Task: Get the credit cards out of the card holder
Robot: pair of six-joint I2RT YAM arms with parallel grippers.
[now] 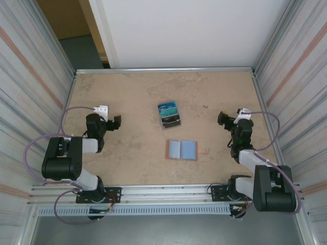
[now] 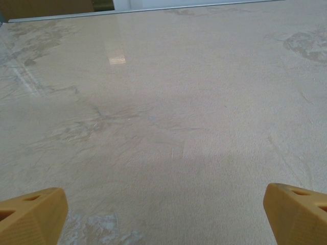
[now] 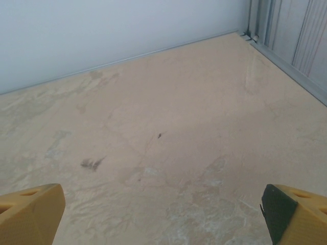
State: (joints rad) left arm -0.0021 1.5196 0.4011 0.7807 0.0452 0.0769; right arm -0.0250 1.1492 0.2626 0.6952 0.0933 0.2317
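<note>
The card holder [image 1: 181,149] lies open and flat on the table, near the front and middle, pale blue-grey panels up and its brown strap tab [image 1: 203,150] pointing right. Whether cards sit in its pockets I cannot tell. A blue and teal credit card [image 1: 167,107] rests at the top of a small grey stand [image 1: 170,120] behind the holder. My left gripper [image 1: 116,122] [image 2: 166,214] hovers open over bare table, far left of the holder. On the right my right gripper [image 1: 223,119] [image 3: 163,214] is open too, with nothing between its yellow fingers [image 3: 30,214].
The tan table [image 1: 133,92] is walled by corrugated metal panels on the left [image 1: 30,76] and right [image 1: 296,66], with a white wall [image 1: 184,30] behind it. A metal rail [image 1: 163,191] runs along the near edge between the arm bases.
</note>
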